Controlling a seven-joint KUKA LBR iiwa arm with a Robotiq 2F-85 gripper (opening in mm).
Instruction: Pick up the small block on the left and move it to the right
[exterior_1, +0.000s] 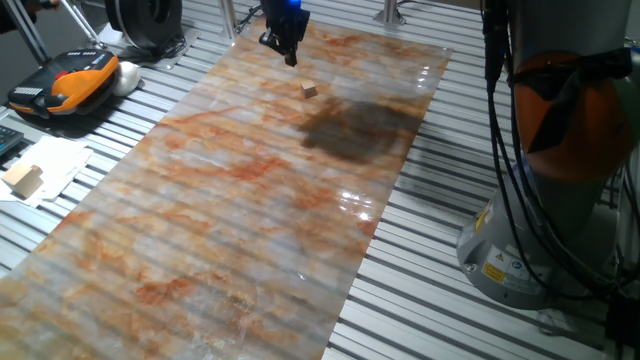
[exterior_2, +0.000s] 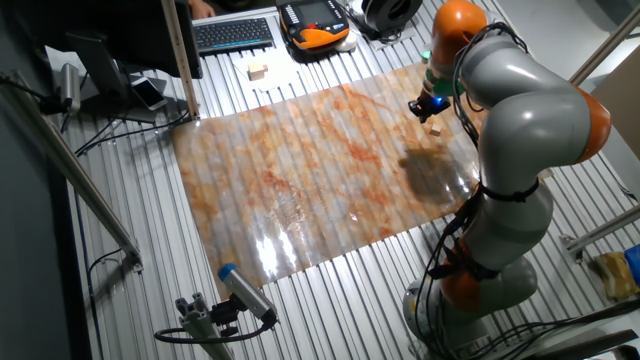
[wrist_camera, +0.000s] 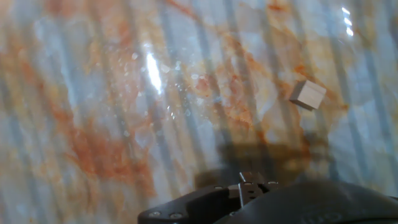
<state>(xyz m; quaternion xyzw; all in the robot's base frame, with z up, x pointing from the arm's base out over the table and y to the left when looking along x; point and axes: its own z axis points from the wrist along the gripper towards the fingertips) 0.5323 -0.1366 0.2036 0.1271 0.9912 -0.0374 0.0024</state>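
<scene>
Where the glossy marbled sheet (exterior_1: 230, 220) lies ribbed, the small block (exterior_1: 308, 90) sits free; fingers (exterior_1: 291, 58) seemingly together.

Small block (exterior_1: 308, 89) (exterior_2: 435, 129) (wrist_camera: 308, 94): tiny light-tan wood cube, flat on marbled sheet, prob. slightly rotated.

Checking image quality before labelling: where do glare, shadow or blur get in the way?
One fixed view: dark shadow beside the small block, glare streaks near the marbled sheet's edge. Other fixed view: bright glare on the sheet's near end. Hand view: soft overall, with a glare patch.
</scene>
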